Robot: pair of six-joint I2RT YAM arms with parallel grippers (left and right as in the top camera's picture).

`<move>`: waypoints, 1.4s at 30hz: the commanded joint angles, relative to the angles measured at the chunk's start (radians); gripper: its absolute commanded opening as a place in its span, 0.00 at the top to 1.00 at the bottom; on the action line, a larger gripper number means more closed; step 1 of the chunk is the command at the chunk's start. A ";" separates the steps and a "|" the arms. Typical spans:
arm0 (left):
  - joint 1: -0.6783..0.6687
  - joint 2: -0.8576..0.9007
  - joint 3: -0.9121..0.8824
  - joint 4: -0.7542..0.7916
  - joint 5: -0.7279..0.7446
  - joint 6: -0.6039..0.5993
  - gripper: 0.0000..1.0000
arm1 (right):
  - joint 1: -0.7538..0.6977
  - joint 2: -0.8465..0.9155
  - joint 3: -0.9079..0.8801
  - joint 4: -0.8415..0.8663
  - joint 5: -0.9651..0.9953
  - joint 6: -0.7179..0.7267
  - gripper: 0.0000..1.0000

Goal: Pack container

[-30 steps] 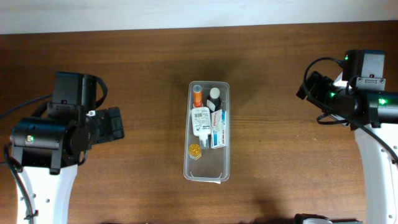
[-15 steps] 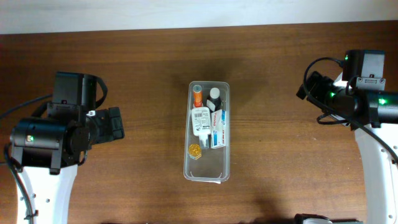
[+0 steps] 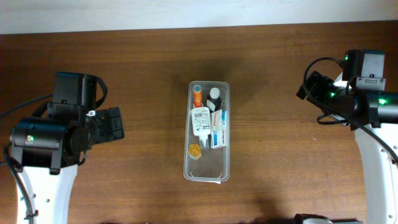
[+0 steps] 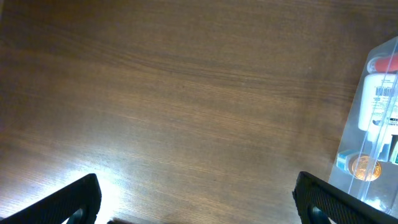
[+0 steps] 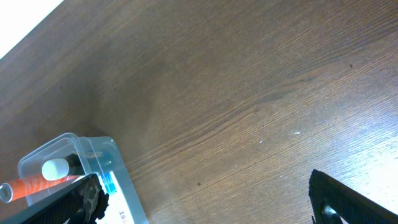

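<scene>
The clear plastic container [image 3: 208, 173] lies lengthwise at the table's middle. Inside it are an orange tube [image 3: 197, 94], a dark bottle with a white cap [image 3: 214, 96], a white labelled bottle [image 3: 200, 121], a white, red and blue box [image 3: 217, 129] and a small gold round piece [image 3: 195, 150]. My left gripper [image 3: 115, 123] hangs open well to the container's left, with nothing between its fingers [image 4: 68, 202]. My right gripper [image 3: 309, 87] stands open far to the right, also holding nothing. The left wrist view catches the container [image 4: 349, 134] at its right edge, and the right wrist view has the container [image 5: 93, 148] at lower left.
Bare brown wood lies between each arm and the container. A pale wall strip [image 3: 186, 14] runs along the table's far edge. The arms' white bases [image 3: 43, 193] stand at the near left and near right corners.
</scene>
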 commanded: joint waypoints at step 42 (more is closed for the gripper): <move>0.006 -0.006 0.016 -0.001 -0.014 0.013 0.01 | -0.003 -0.519 -0.265 0.169 0.029 -0.592 0.02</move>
